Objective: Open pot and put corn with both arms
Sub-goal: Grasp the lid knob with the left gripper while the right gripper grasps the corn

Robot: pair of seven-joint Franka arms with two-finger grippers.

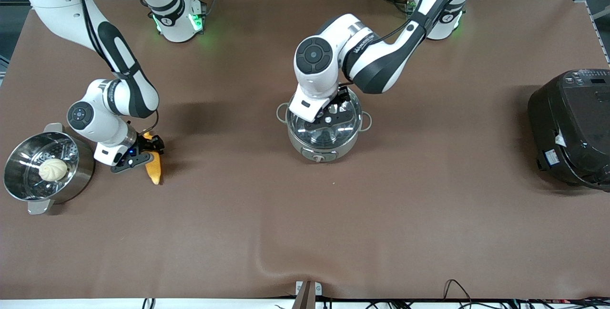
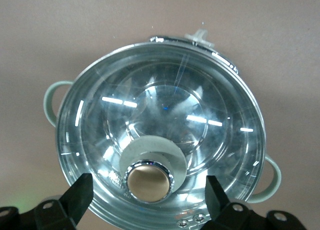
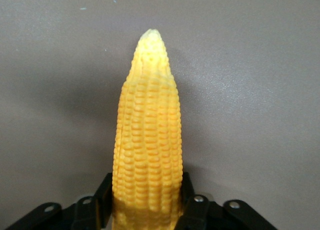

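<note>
The grey pot (image 1: 305, 147) stands mid-table with its clear glass lid (image 1: 347, 114) on. My left gripper (image 1: 329, 120) hangs just over the lid, open. In the left wrist view its fingers (image 2: 80, 195) stand wide apart on either side of the lid's chrome knob (image 2: 148, 180), not touching it. The yellow-orange corn (image 1: 154, 168) lies toward the right arm's end of the table, its tip pointing toward the front camera. My right gripper (image 1: 142, 154) is closing on the corn's thick end; its fingers (image 3: 192, 200) are on both sides of the corn (image 3: 147, 140), not yet gripping it. I cannot tell whether the corn is off the table.
A plain steel steamer pot (image 1: 19, 156) holding a white bun (image 1: 53, 169) stands close beside the corn, at the right arm's end. A big black cooker (image 1: 572, 128) sits at the left arm's end. Brown cloth covers the table.
</note>
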